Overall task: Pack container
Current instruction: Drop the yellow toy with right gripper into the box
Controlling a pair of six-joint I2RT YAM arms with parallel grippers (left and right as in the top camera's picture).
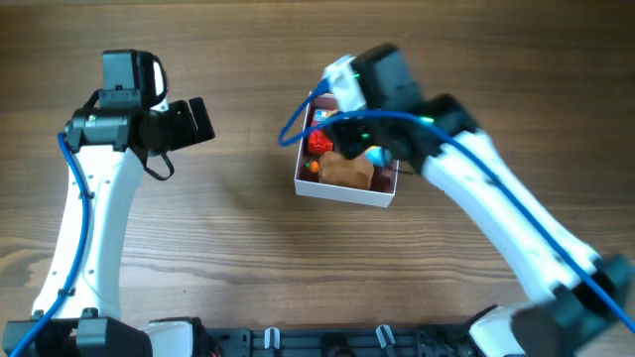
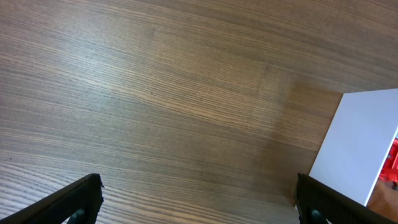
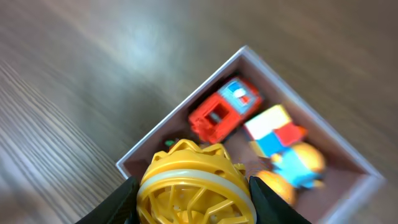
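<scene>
The container is a shallow white-walled box with a dull pink inside, at the table's middle. It holds a red toy car, a red, white and blue block, a blue and orange toy and a brown toy. My right gripper is shut on a yellow ribbed ball and holds it above the container. My left gripper is open and empty over bare wood, left of the container's white wall.
The wooden table lies all around the container. The right arm reaches across the right half of the table and hides part of the container. A dark rail runs along the near edge.
</scene>
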